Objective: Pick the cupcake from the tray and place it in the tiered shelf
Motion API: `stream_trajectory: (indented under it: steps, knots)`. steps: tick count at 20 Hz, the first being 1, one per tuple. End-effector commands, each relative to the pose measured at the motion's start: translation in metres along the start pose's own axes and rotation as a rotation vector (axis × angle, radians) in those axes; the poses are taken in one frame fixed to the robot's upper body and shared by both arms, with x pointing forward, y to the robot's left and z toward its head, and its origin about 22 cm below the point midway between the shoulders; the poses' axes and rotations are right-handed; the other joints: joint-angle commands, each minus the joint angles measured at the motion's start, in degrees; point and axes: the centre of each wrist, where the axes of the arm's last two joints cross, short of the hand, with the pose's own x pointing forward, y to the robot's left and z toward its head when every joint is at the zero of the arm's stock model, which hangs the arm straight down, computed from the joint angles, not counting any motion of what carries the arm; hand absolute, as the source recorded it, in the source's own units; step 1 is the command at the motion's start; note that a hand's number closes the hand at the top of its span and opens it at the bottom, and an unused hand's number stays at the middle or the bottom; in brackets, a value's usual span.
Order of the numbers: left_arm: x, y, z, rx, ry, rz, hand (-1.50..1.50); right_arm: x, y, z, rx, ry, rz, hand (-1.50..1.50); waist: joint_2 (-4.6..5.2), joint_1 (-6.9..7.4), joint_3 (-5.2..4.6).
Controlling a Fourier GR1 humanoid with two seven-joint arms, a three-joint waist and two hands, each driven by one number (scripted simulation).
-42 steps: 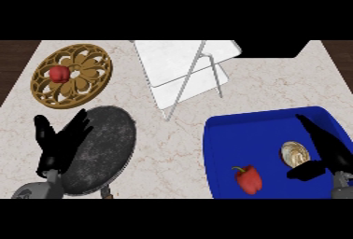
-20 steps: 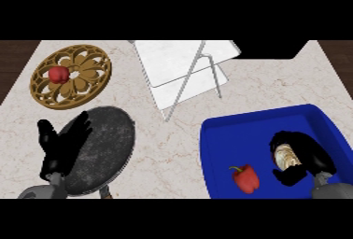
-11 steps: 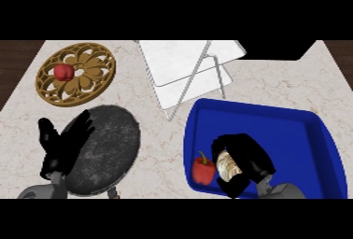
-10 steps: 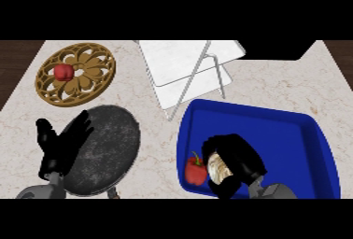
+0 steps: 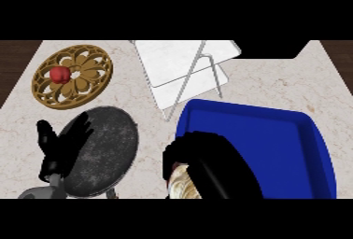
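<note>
Blue tray (image 5: 289,140) sits near right on marble tabletop (image 5: 276,84). Right hand (image 5: 207,161) curls around cupcake (image 5: 180,184) at tray's near left edge. White tiered shelf (image 5: 189,70) stands far centre. Left hand (image 5: 59,147) rests open, fingers up, beside dark pan (image 5: 103,149). Far left: gold trivet (image 5: 72,77) with red item (image 5: 60,73).
</note>
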Motion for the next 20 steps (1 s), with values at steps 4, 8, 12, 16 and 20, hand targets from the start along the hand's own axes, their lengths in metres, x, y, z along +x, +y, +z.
stream_trajectory:
  steps: [4,8,12,16,20]
  knots:
    - [-0.008,0.002,-0.006,-0.001,0.014,-0.004,0.00,0.049,-0.075,0.003,-0.148,0.023,-0.021,1.50,0.39,0.17,-0.15]
    - [-0.002,-0.005,-0.008,-0.013,0.032,0.002,0.00,0.063,-0.109,-0.023,-0.197,0.046,-0.003,1.50,0.44,0.15,-0.13]
    - [0.009,-0.005,-0.005,0.017,0.026,0.001,0.00,0.055,-0.148,-0.033,-0.203,0.084,-0.058,1.50,0.33,-0.08,-0.07]
    - [-0.007,-0.001,-0.005,-0.003,0.012,-0.005,0.00,0.072,-0.180,-0.077,-0.286,0.104,-0.088,1.50,0.52,0.42,-0.14]
    - [0.009,-0.017,-0.004,-0.007,0.014,0.003,0.00,0.058,-0.196,-0.091,-0.294,0.114,-0.057,1.50,0.46,0.31,-0.07]
